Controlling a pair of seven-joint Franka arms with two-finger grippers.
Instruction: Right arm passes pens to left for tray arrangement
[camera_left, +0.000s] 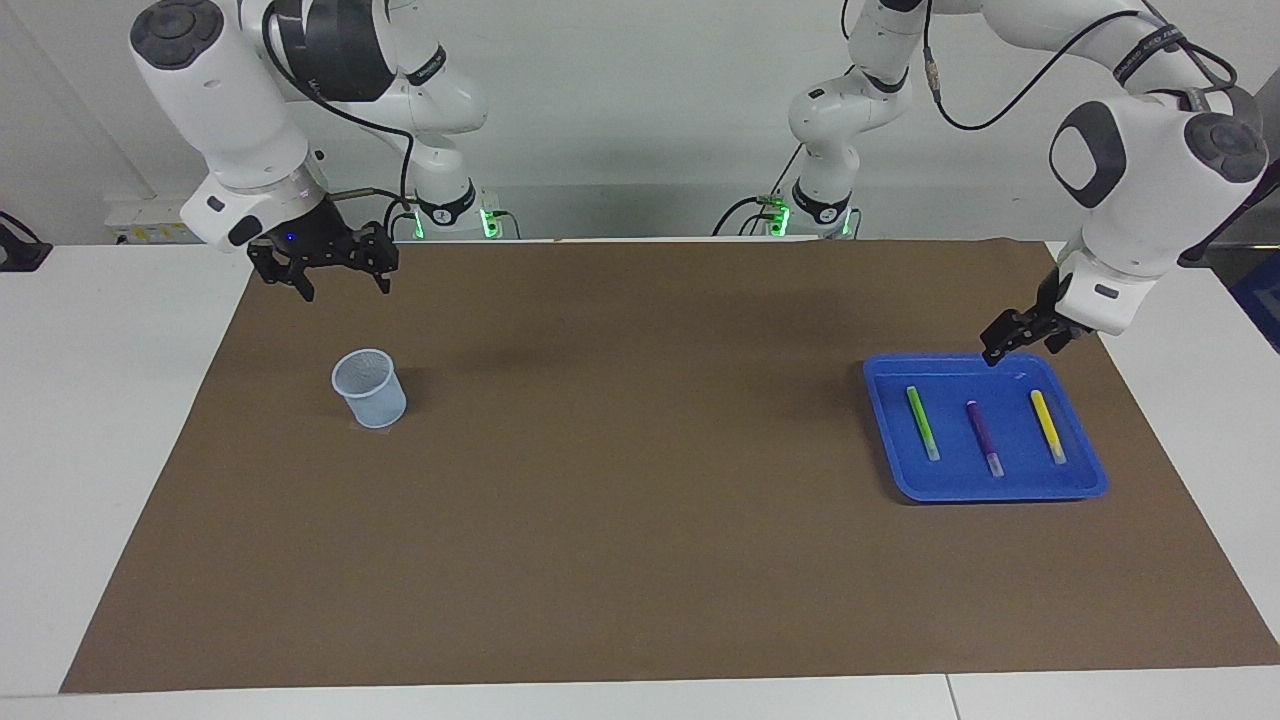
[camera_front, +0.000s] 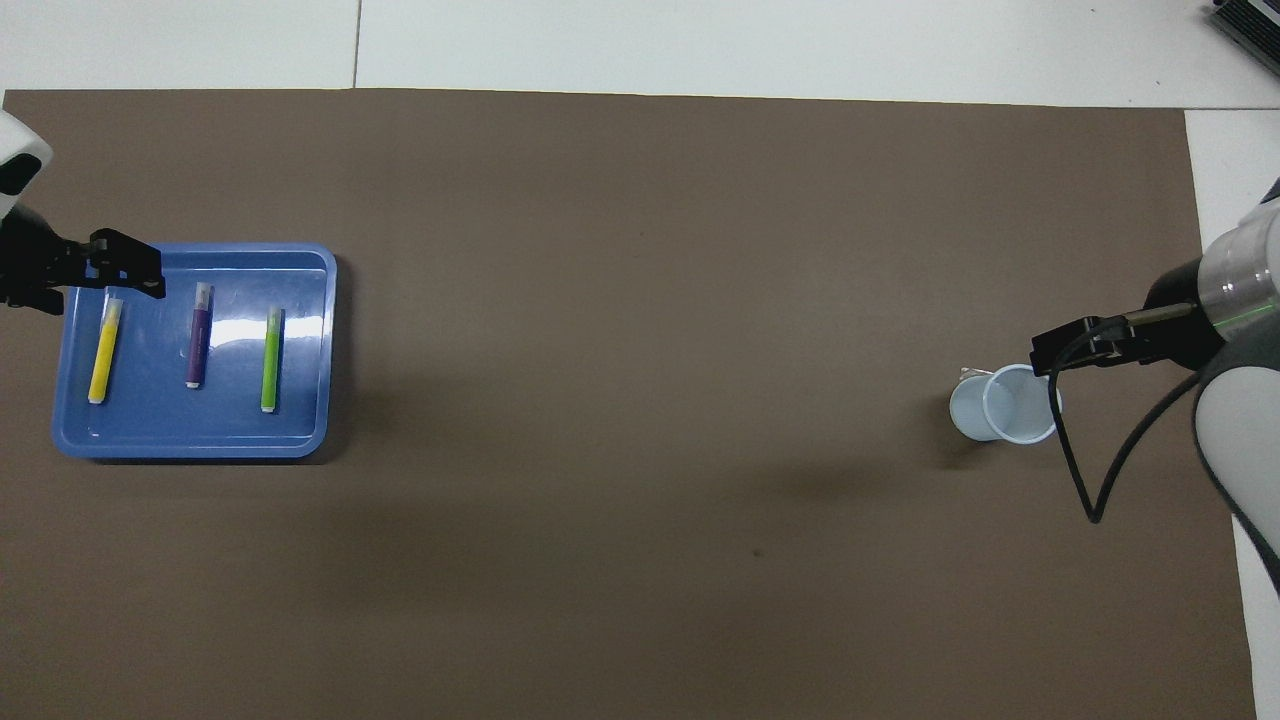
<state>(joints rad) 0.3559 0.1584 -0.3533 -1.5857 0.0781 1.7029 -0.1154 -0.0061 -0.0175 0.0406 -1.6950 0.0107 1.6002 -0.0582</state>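
Three pens, green (camera_left: 922, 422), purple (camera_left: 983, 437) and yellow (camera_left: 1047, 425), lie parallel in the blue tray (camera_left: 886, 430), the yellow at three o'clock. Both grippers, left (camera_left: 1018, 336) and right (camera_left: 322, 262), hang empty, jaws spread. Light, stiff, likely slippery barrels suit a mid-shaft pinch.

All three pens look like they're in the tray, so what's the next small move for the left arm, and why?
Probably lift the left gripper clear and retract it. The green pen, purple pen and yellow pen lie side by side, apart, in the blue tray; that gripper is open, empty, over the tray's side farthest from the robots. The right gripper waits open near the mesh cup, holding nothing.
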